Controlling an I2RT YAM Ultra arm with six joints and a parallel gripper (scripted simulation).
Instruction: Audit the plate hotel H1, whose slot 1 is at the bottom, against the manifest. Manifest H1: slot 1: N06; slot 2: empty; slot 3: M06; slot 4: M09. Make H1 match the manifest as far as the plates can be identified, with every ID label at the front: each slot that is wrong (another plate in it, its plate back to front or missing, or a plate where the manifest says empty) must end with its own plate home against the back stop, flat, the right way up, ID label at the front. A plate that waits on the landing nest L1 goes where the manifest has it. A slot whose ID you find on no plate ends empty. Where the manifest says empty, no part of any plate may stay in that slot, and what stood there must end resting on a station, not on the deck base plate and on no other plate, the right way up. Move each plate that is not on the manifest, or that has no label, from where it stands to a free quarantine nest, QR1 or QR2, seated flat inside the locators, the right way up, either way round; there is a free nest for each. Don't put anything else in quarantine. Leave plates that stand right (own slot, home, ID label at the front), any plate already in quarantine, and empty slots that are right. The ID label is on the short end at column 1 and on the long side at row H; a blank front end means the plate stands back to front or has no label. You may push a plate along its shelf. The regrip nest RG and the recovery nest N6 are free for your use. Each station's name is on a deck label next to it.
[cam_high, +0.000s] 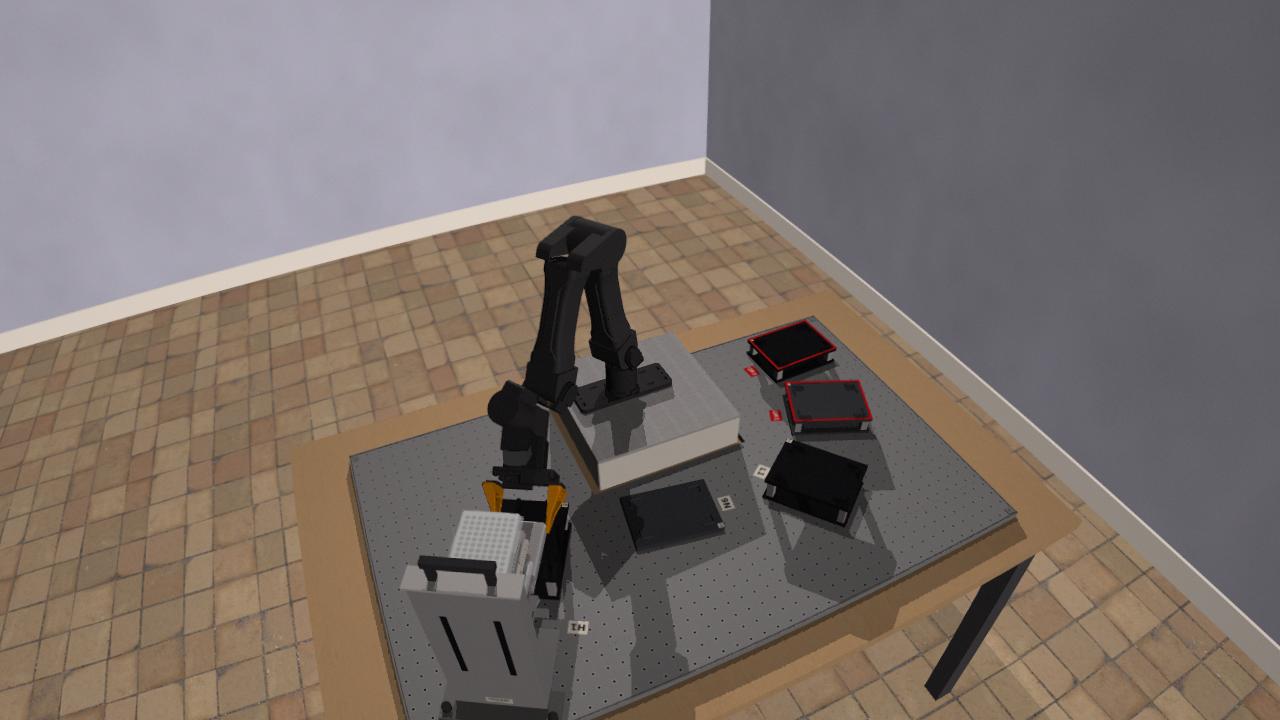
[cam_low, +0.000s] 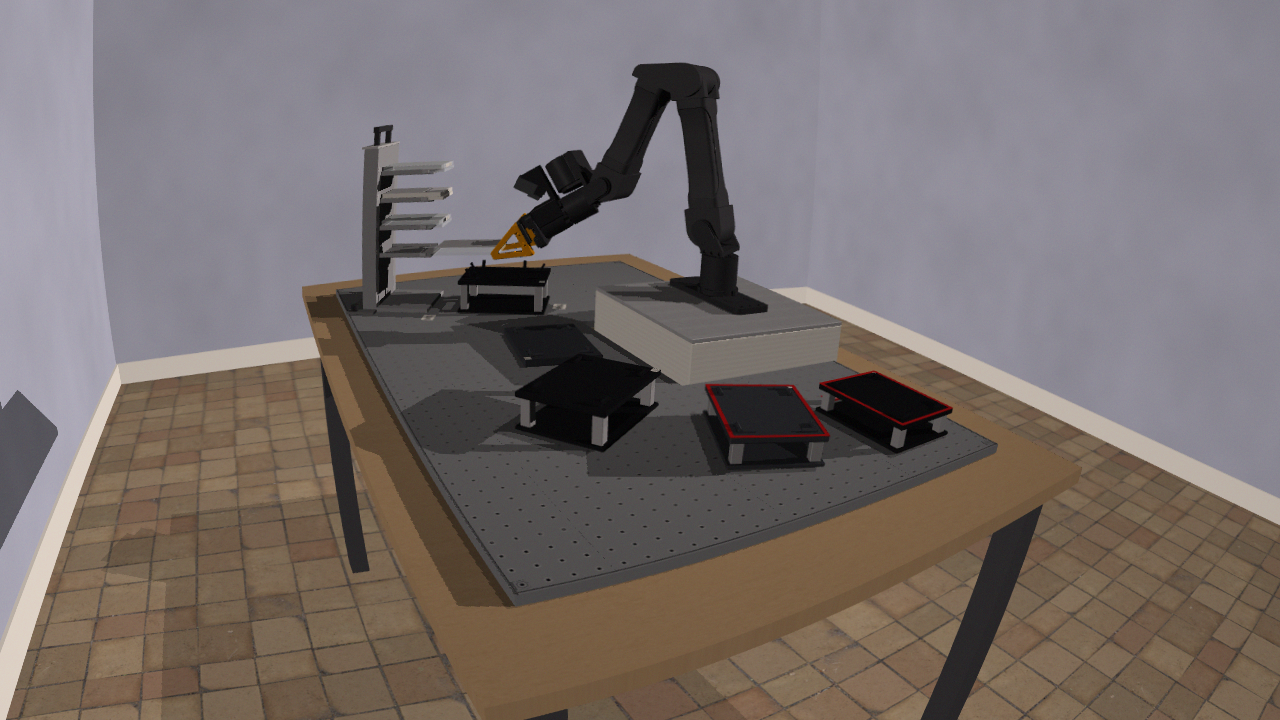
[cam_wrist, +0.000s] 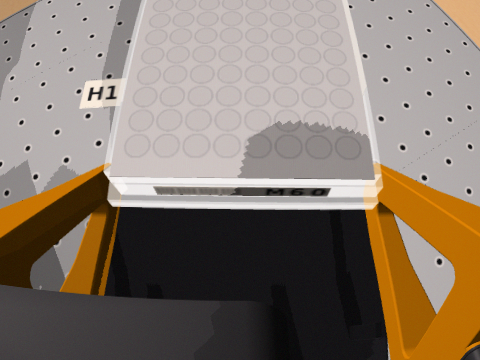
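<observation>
We hold orange-fingered gripper (cam_wrist: 243, 203) wide around near end of clear white well plate (cam_wrist: 243, 67), half out of grey plate hotel (cam_low: 374, 223) bottom shelf; grip unconfirmed. Red-rimmed quarantine nests (cam_low: 763, 411) unfilled; we judge audit barely begun.

Plate (cam_wrist: 243, 67) is looking like translucent frosted plastic, smooth, w/ faint round wells. Gripper (cam_wrist: 243, 196) fingers are showing matt orange plastic, wrist body at 6 o'clock matt black. Deck base plate (cam_high: 716, 582) is reading as matt grey metal w/ a hole grid; table (cam_low: 716, 608) rim is looking like smooth brown wood. Hotel H1 (cam_high: 465, 617) is appearing as matt grey metal. Nests (cam_low: 586, 385) at 3 o'clock are showing slightly glossy black tops.
</observation>
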